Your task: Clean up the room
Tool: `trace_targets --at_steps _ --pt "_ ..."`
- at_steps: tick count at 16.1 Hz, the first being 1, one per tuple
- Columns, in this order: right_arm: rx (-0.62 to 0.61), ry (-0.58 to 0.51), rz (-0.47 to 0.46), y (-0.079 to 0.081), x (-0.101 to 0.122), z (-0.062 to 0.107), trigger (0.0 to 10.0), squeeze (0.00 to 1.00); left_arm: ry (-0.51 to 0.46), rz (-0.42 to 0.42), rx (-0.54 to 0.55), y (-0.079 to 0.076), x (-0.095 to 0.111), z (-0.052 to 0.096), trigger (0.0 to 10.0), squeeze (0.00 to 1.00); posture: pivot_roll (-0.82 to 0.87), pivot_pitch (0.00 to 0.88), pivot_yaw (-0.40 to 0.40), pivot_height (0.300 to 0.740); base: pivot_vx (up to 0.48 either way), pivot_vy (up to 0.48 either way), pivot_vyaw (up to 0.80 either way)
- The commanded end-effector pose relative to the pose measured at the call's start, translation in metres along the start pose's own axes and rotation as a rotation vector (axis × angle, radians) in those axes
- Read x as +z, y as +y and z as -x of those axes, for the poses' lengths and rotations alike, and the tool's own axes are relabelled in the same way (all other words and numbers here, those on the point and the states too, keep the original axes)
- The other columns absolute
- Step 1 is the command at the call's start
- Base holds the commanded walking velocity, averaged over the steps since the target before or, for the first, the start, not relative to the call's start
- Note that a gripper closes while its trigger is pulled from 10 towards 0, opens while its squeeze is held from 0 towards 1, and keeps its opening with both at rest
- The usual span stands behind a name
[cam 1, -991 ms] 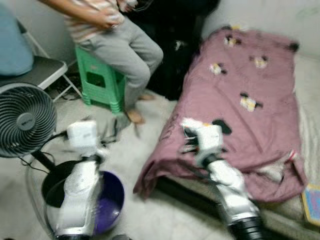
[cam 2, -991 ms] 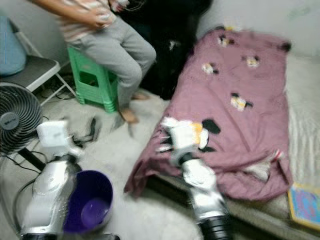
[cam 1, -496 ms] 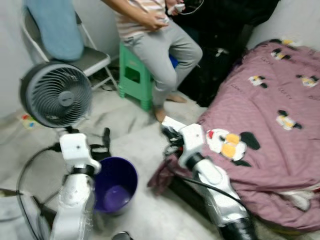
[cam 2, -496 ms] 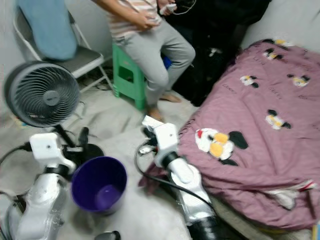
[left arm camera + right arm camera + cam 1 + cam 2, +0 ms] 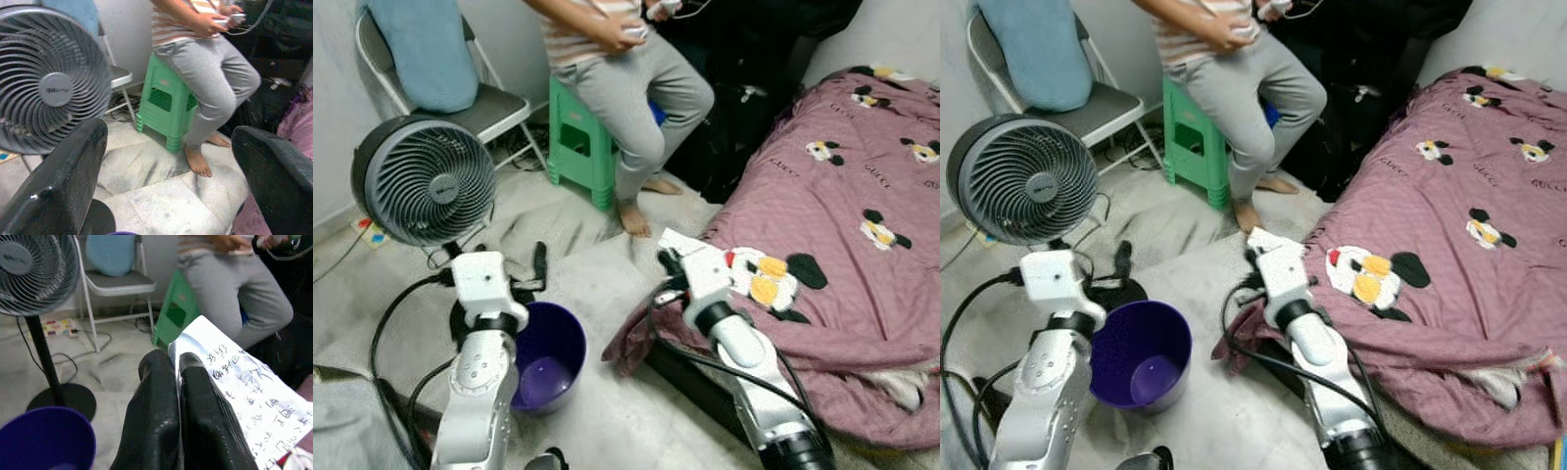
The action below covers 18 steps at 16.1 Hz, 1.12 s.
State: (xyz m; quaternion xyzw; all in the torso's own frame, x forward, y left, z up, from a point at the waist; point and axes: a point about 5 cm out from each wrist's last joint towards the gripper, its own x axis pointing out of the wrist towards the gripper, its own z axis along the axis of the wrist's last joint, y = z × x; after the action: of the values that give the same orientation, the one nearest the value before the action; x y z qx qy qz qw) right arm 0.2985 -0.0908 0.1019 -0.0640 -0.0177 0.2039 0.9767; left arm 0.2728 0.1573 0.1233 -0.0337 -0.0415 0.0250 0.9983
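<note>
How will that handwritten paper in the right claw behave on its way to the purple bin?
The paper is probably light and floppy: the right claw pinches one edge and most of the sheet overhangs unsupported. It may flutter or slip sideways when released over the purple bin.

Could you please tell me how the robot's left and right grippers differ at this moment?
The left gripper is open with its fingers spread wide; the right gripper is shut. The left gripper holds nothing, while the right gripper pinches a handwritten sheet of paper. The left gripper is above the purple bin; the right is beside the bed's pink blanket. Both have black fingers.
</note>
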Motion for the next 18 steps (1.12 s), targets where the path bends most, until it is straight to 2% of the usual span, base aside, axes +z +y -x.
trace_targets --at_steps 1,4,8,12,14,18 --pt "0.020 -0.015 -0.010 0.005 0.004 -0.002 10.0 0.00 0.010 -0.009 0.015 0.006 -0.001 0.002 10.0 0.00 0.03 0.126 -0.034 0.740 0.000 0.000 0.80" --pt "0.026 -0.020 -0.010 0.008 0.004 -0.004 10.0 0.00 0.014 -0.010 0.027 0.005 -0.001 0.004 10.0 0.00 0.04 0.122 -0.039 0.740 0.000 0.000 0.80" --pt "0.022 -0.017 -0.008 0.005 0.005 -0.007 10.0 0.00 0.016 0.014 0.013 -0.003 -0.002 0.004 10.0 0.00 0.03 0.115 -0.044 0.740 0.000 0.000 0.80" --pt "0.027 -0.019 -0.006 0.009 0.004 -0.006 10.0 0.00 0.013 0.015 0.011 -0.003 -0.001 0.001 10.0 0.00 0.03 0.111 -0.046 0.740 0.000 0.000 0.80" --pt "0.032 -0.015 -0.007 0.011 0.003 -0.005 10.0 0.00 0.010 0.032 -0.010 -0.006 0.000 0.000 10.0 0.00 0.03 0.112 -0.045 0.740 0.000 0.000 0.20" --pt "0.004 -0.014 -0.019 0.005 0.002 -0.006 10.0 0.00 -0.002 0.058 -0.056 -0.011 0.001 0.001 10.0 0.00 0.03 0.114 -0.044 0.740 0.000 0.000 0.00"
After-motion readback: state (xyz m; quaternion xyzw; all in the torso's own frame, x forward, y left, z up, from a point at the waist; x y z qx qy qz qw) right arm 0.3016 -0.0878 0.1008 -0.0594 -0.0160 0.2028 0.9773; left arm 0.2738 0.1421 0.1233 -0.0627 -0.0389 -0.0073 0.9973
